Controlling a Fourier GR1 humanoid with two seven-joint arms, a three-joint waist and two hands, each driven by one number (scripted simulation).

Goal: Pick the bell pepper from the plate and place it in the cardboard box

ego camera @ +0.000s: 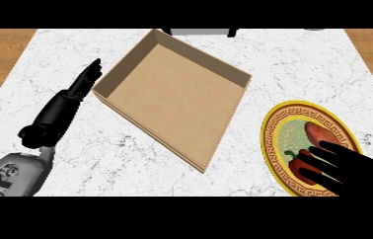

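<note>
Head view of the pick stage, described from the near edge outward. At the lower right, the right robot hand (336, 165) lies over the plate (275, 115), its fingers spread across the red bell pepper (317, 134) and apparently starting to curl; whether they have closed on it cannot be told, since the hand hides the contact and the pepper's near half, and the picture's edge cuts off the wrist. The pepper rests on the plate, its green stem just showing beside the fingers. At the lower left, the left robot hand (82, 84) rests with fingers straight, holding nothing, close beside the cardboard box (175, 97), probably parked clear of the transfer path. The box sits open-topped mid-table (291, 55), ready to receive the pepper. Beyond it, a dark object at the far edge is cut off and unidentifiable.
</note>
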